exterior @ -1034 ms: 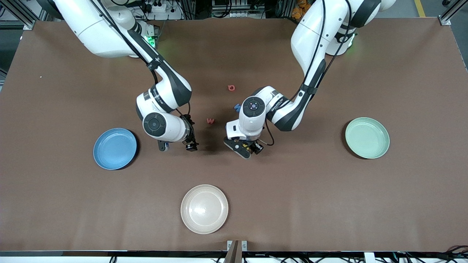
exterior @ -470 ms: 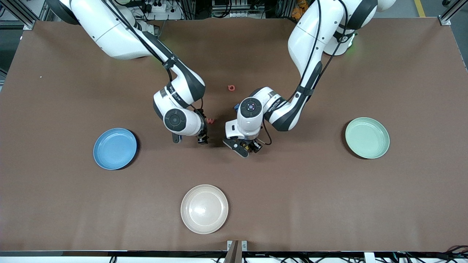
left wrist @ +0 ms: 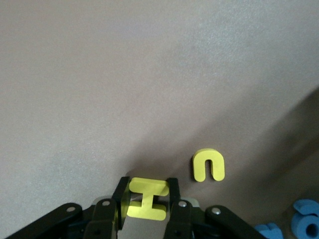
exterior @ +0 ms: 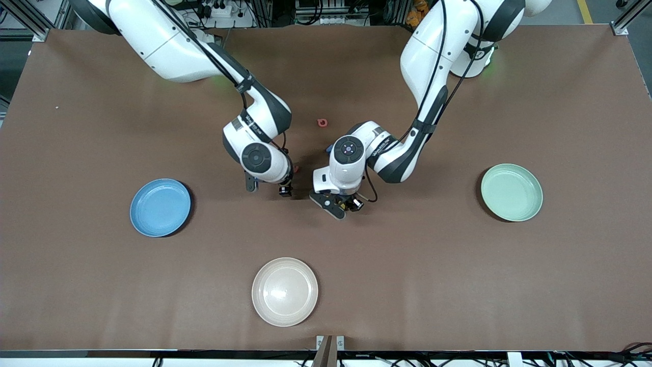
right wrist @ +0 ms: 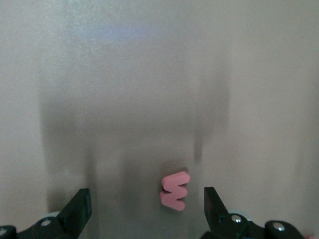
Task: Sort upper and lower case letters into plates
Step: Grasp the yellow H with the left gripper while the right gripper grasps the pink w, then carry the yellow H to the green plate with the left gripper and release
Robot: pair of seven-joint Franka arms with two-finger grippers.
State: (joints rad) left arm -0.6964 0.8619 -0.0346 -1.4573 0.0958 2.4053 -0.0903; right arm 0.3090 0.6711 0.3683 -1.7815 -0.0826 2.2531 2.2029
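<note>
My left gripper (left wrist: 147, 186) sits low on the table, shut on a yellow letter H (left wrist: 147, 200), one finger on each side of it. A yellow n-shaped letter (left wrist: 208, 165) lies beside it, and blue letters (left wrist: 304, 226) lie farther off. In the front view the left gripper (exterior: 333, 203) hides these. My right gripper (right wrist: 145, 199) is open over a pink-red W (right wrist: 174, 191), which lies between its fingers nearer one of them. In the front view the right gripper (exterior: 267, 187) covers most of that W. The blue plate (exterior: 160, 207) and mint green plate (exterior: 511, 192) hold nothing.
A small red letter (exterior: 321, 122) lies on the brown table toward the robots' bases, between the two arms. A cream-beige plate (exterior: 284, 291) stands near the front camera's edge. The two grippers are close together at mid-table.
The right arm has moved a little toward the left arm's end and now hangs over the W. The left gripper's fingers have closed on the yellow H.
</note>
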